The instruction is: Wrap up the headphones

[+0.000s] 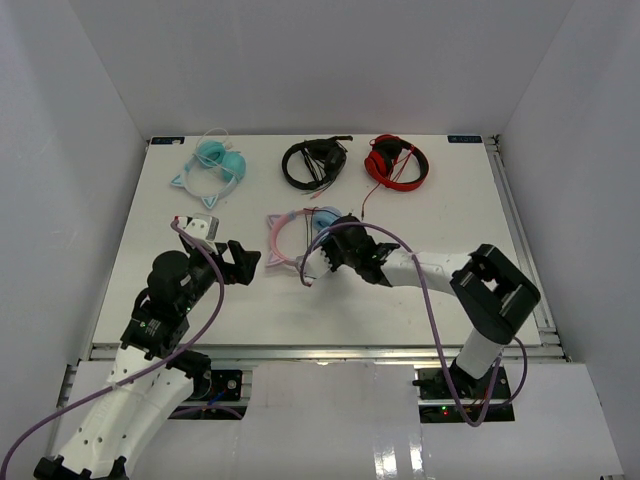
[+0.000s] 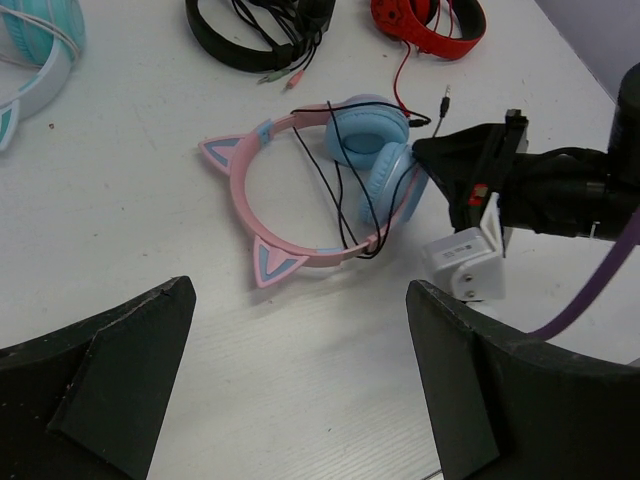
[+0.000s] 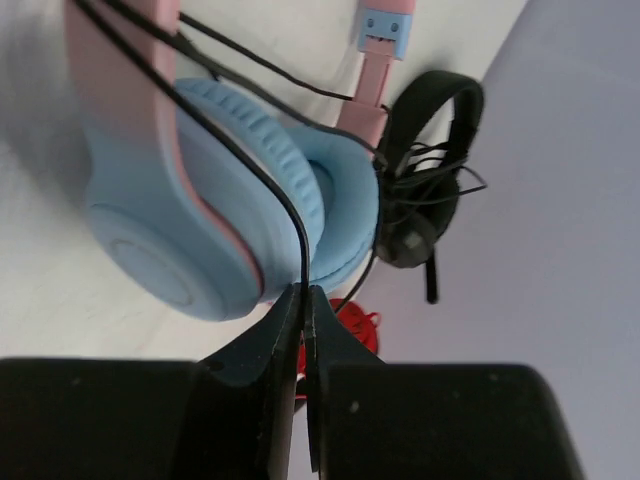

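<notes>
The headphones point(image 1: 290, 238) lie mid-table: pink cat-ear headband point(image 2: 245, 190), light blue earcups point(image 2: 372, 135), thin black cable point(image 2: 340, 195) looped across the band. My right gripper point(image 1: 338, 238) sits at the earcups and is shut on the cable point(image 3: 285, 195); its closed tips point(image 3: 303, 295) pinch it right below the blue earcup point(image 3: 200, 210). My left gripper point(image 1: 243, 262) is open and empty, just left of the headband; its dark fingers point(image 2: 95, 380) frame bare table in front of the lower cat ear point(image 2: 272, 266).
White-and-teal cat-ear headphones point(image 1: 212, 165) lie at the back left, black headphones point(image 1: 314, 160) at the back centre, red headphones point(image 1: 396, 160) at the back right, its red cable running toward the pink ones. White walls enclose the table.
</notes>
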You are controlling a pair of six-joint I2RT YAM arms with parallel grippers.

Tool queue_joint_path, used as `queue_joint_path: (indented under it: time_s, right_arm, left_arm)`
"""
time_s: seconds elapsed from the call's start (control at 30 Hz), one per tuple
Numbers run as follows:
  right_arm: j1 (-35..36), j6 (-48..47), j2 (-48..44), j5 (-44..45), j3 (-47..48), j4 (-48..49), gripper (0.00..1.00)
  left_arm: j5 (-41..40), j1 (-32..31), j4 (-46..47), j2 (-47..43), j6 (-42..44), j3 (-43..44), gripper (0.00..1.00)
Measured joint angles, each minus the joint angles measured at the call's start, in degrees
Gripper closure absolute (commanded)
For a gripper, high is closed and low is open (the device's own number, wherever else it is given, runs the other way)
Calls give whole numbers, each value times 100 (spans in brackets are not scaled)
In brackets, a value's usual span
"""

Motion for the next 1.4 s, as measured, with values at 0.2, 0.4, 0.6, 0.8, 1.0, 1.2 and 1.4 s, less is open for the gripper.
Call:
queue_joint_path:
  time_s: [0.2, 0.4, 0.6, 0.8, 1.0, 1.2, 1.4]
  right_arm:
    - [319, -363, 838, 288, 537, 748, 92]
    - [366, -514, 923, 242, 614, 866, 85]
    - [351, -186, 1412, 0, 1422, 633, 54]
    - [327, 254, 1629, -201, 1716, 297, 26]
    - [143, 996, 1485, -584, 2179, -402, 17]
    - [-186, 1897, 725, -937, 2364, -1091, 7]
    - [-722, 3507, -288, -1737, 2441, -1362, 10]
  left_arm:
    - [0, 0, 0, 42, 0, 0, 2]
    - [10, 0, 1, 45, 0, -2, 2]
    - [23, 0, 4, 49, 2, -11, 2]
    - [24, 0, 8, 49, 2, -13, 2]
    - [54, 0, 19, 49, 2, -13, 2]
    - [123, 0, 41, 27, 2, -14, 2]
    - [288, 0, 134, 0, 4, -65, 2]
